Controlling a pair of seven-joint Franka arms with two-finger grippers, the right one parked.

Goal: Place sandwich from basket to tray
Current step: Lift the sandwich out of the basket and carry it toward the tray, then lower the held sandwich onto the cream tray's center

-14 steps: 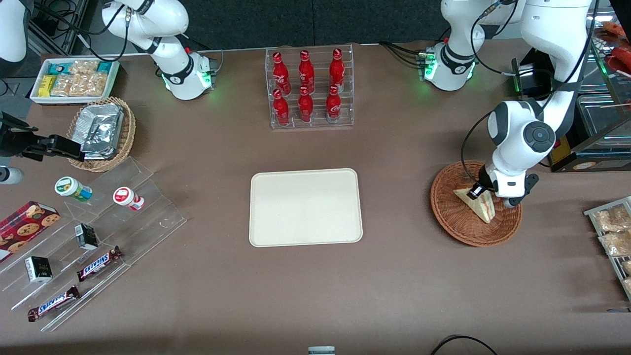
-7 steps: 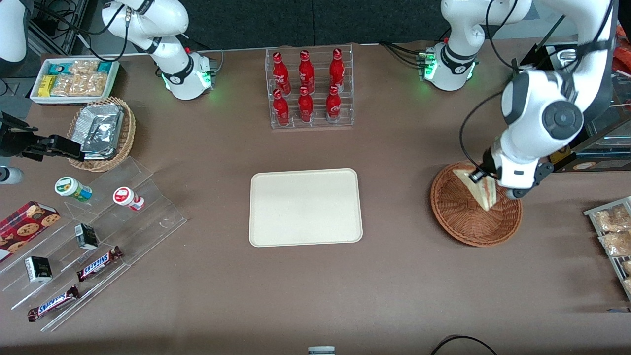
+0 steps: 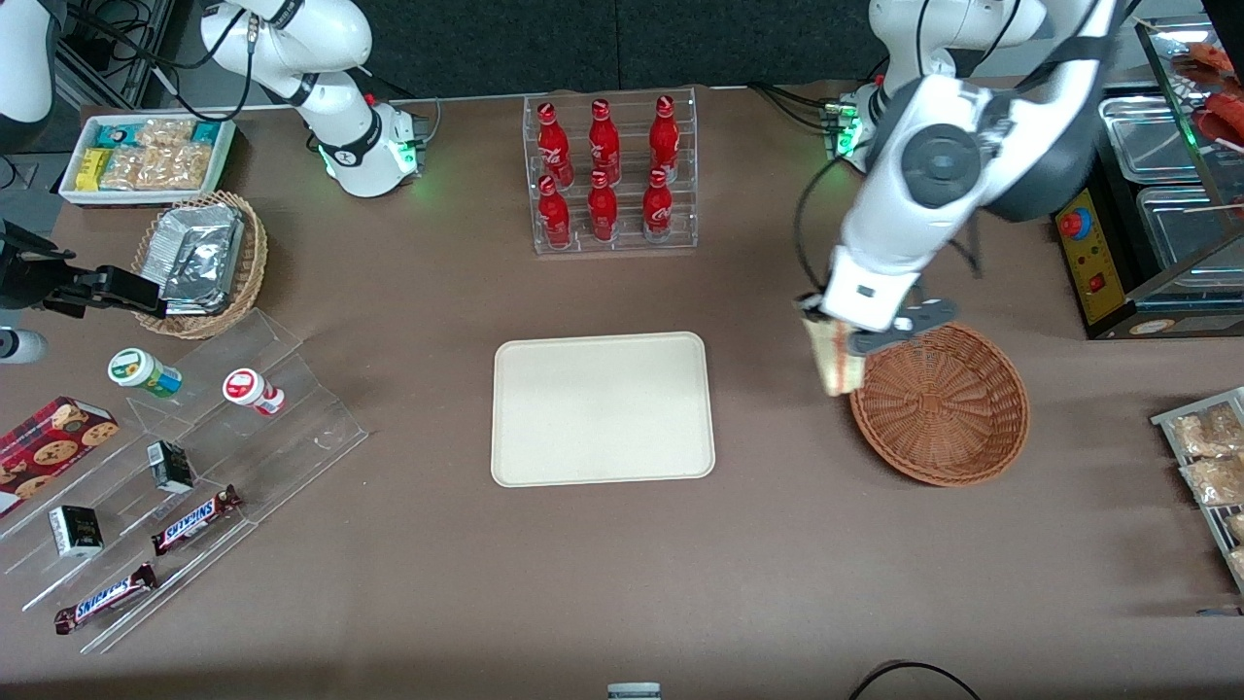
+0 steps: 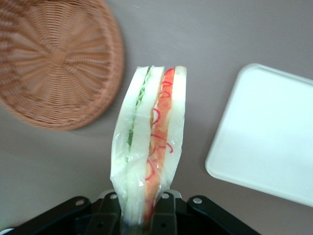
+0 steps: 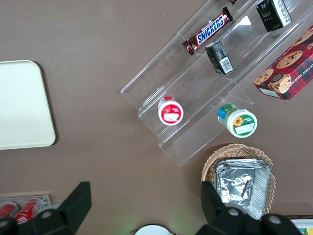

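1. Tray (image 3: 603, 408): lies flat on the table, well apart from the gripper toward the parked arm's end; the wrist camera cuts off all but two of its rounded corners (image 4: 266, 132).
2. Basket (image 3: 941, 403): sits just beside and below the gripper; part of its rim is cut off in the wrist view (image 4: 58, 63).
3. Gripper (image 3: 838, 335): raised above the table between basket and tray, largely hidden under the wrist housing; fingers closed onto the sandwich.
4. Sandwich (image 4: 149, 147): clamped at one end in clear wrap, hanging clear of the basket, filling edge facing the wrist camera; its held end is hidden between the fingers.
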